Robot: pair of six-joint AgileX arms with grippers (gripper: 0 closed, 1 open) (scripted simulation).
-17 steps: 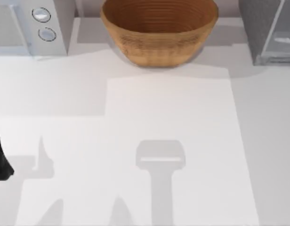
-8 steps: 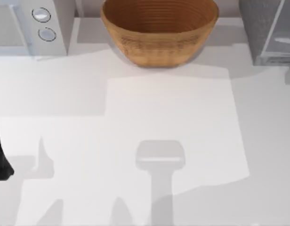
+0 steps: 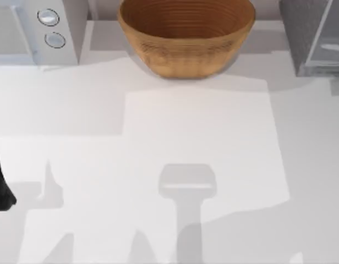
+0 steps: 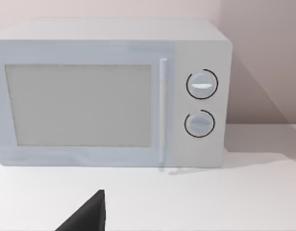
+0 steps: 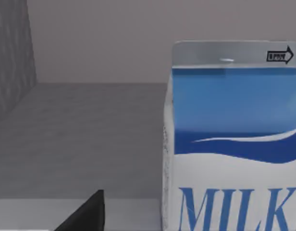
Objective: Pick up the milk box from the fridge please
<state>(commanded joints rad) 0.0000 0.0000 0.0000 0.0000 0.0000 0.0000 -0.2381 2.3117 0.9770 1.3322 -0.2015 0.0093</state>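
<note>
Shadow shifted, milk box (image 5: 232, 144) upright, fridge (image 3: 310, 36)

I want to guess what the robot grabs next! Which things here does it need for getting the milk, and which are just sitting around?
Needed:
- bright blue and white milk carton, standing upright
- dark grey boxy fridge at the table's right back corner

Just sitting around:
- round woven brown basket
- white microwave with two round knobs

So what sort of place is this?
Likely a simulated kitchen counter: a white microwave with two round knobs, a dark grey fridge cabinet holding a blue and white milk carton, and a woven brown basket.
</note>
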